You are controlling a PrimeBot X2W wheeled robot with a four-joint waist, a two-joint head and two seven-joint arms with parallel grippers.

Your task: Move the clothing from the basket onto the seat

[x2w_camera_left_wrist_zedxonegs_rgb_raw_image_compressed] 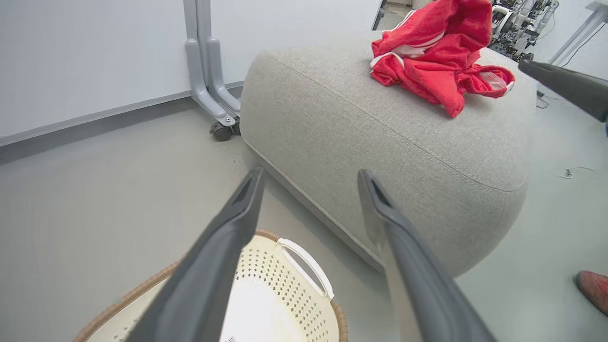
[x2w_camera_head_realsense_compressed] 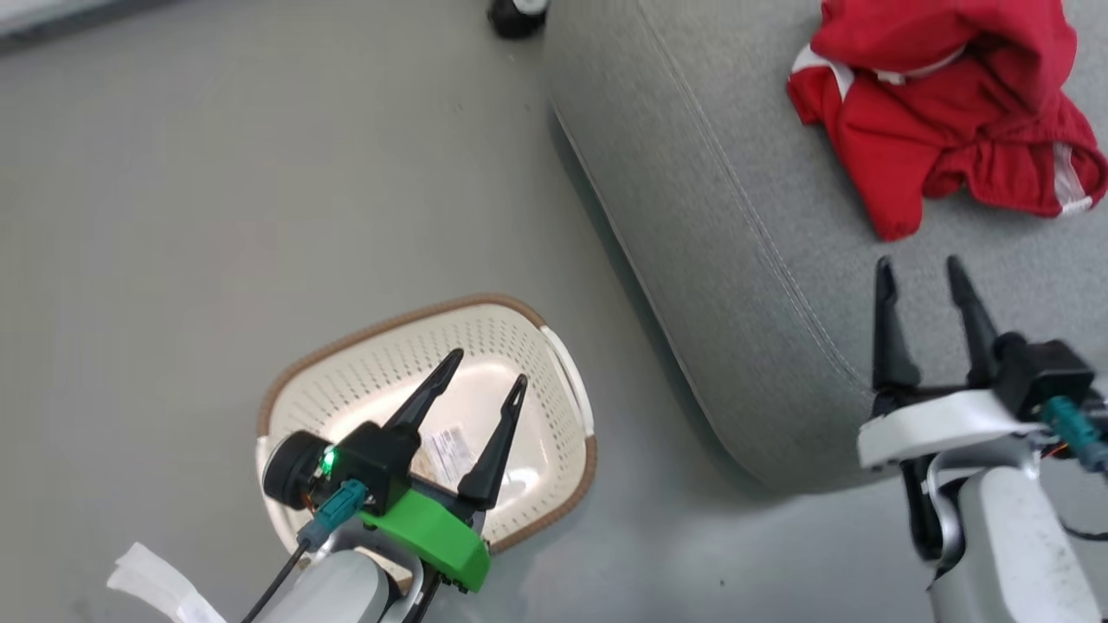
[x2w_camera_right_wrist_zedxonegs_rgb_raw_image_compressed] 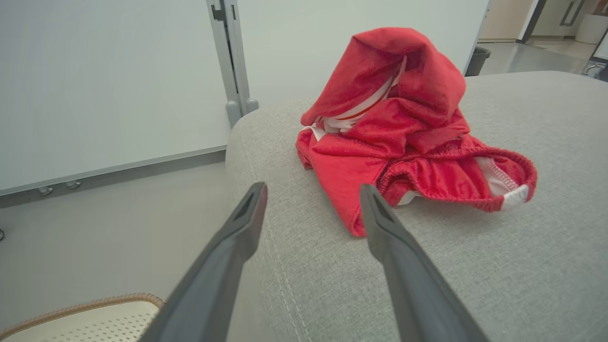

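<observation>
The red clothing (x2w_camera_head_realsense_compressed: 943, 112) with white trim lies crumpled in a heap on the grey seat (x2w_camera_head_realsense_compressed: 736, 242), away from both grippers; it also appears as clothing (x2w_camera_left_wrist_zedxonegs_rgb_raw_image_compressed: 437, 52) and clothing (x2w_camera_right_wrist_zedxonegs_rgb_raw_image_compressed: 403, 137) on the seat (x2w_camera_left_wrist_zedxonegs_rgb_raw_image_compressed: 380, 133) and seat (x2w_camera_right_wrist_zedxonegs_rgb_raw_image_compressed: 498, 266). The cream basket (x2w_camera_head_realsense_compressed: 554, 346) stands on the floor left of the seat, holding only its sticker label (x2w_camera_head_realsense_compressed: 446, 454). My left gripper (x2w_camera_head_realsense_compressed: 489, 368) hovers open over the basket (x2w_camera_left_wrist_zedxonegs_rgb_raw_image_compressed: 285, 285). My right gripper (x2w_camera_head_realsense_compressed: 919, 272) is open above the seat's front edge, just short of the clothing, nothing between its fingers.
A wheeled grey partition leg (x2w_camera_left_wrist_zedxonegs_rgb_raw_image_compressed: 209, 90) stands on the floor behind the seat, against a white wall panel. A castor (x2w_camera_head_realsense_compressed: 517, 16) shows at the head view's top. A person's reddish shoe (x2w_camera_left_wrist_zedxonegs_rgb_raw_image_compressed: 593, 289) is at the left wrist view's right edge. Grey floor surrounds the basket (x2w_camera_right_wrist_zedxonegs_rgb_raw_image_compressed: 80, 318).
</observation>
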